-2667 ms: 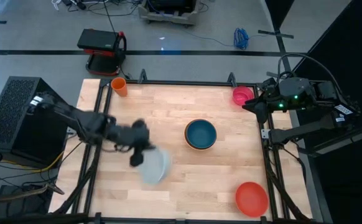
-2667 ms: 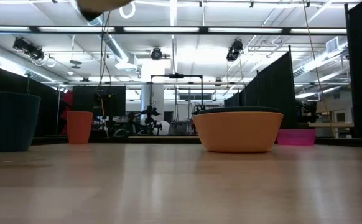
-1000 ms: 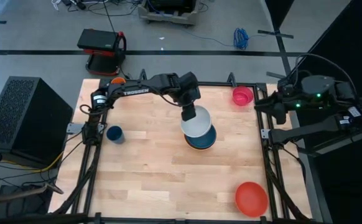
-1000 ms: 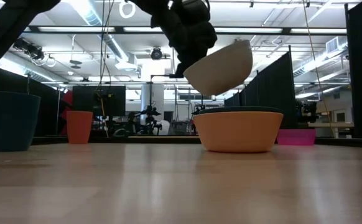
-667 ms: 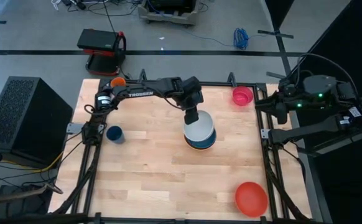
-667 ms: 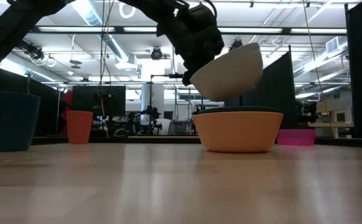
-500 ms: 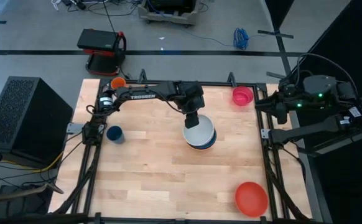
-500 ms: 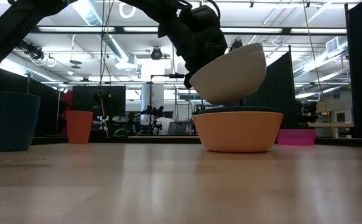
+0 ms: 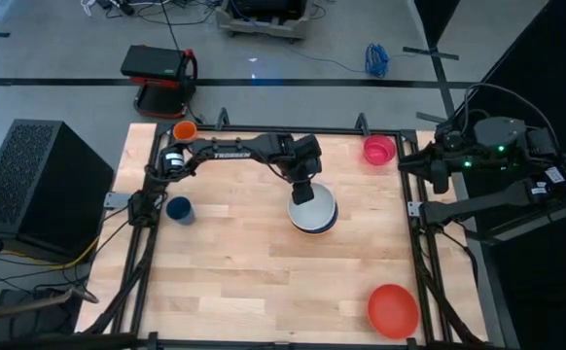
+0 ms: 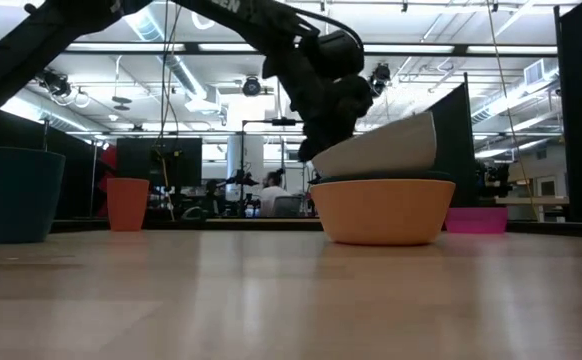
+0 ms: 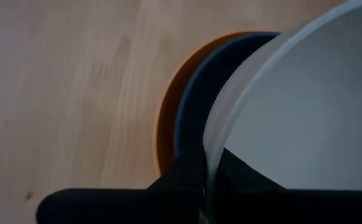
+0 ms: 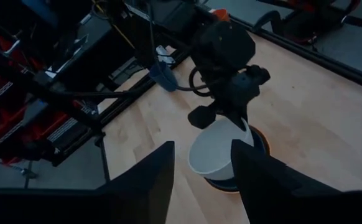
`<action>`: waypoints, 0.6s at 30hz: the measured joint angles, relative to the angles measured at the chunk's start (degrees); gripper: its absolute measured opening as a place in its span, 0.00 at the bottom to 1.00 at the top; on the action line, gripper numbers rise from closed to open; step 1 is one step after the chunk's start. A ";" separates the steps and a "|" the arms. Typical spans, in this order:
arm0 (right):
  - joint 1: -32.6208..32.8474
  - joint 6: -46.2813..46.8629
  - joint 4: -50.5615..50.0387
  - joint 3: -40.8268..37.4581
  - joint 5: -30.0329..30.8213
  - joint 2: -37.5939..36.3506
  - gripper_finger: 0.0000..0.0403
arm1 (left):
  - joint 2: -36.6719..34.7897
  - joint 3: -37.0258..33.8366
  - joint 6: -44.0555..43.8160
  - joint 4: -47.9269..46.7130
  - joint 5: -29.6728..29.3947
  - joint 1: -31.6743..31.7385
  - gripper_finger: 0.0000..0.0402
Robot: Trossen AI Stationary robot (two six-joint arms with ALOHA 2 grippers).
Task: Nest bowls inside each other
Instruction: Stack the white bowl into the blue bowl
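My left gripper is shut on a white bowl at the table's middle. The bowl sits tilted in the mouth of a dark teal bowl. The teal bowl is nested in an orange bowl that stands on the table. A small pink bowl stands at the far right corner and a red bowl at the near right. My right gripper waits open beyond the table's right edge, with nothing between its fingers. My left gripper pinches the white bowl's rim on the bowl's far-left side, one finger inside the bowl and one outside. The fingers slant down from the far left. The bowl is tilted, its held side low inside the teal bowl's rim and its opposite rim raised.
An orange cup stands at the far left corner and a dark blue cup near the left edge. A black frame rail runs along the table's right side. Bare wood lies across the near half of the table.
My left gripper has gone down, to the right and toward the far edge, still shut on the white bowl. The bowl, which hung tilted to the near left of the stack, now has its underside sunk into the teal bowl and stays tilted.
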 joint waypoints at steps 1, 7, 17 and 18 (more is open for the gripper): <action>0.00 0.01 0.01 0.00 0.00 0.00 0.36 | 0.17 0.00 -0.11 -0.43 -0.18 0.00 0.00; 0.00 0.07 0.07 0.00 -0.03 0.00 0.36 | 1.20 0.00 -0.74 -3.01 -1.28 0.01 0.00; 0.00 0.05 0.11 0.00 -0.04 0.00 0.37 | 1.97 0.06 -1.19 -6.43 -2.55 0.01 0.00; 0.00 0.03 0.13 0.00 -0.04 0.00 0.38 | 1.95 0.07 -1.19 -7.38 -2.81 0.01 0.00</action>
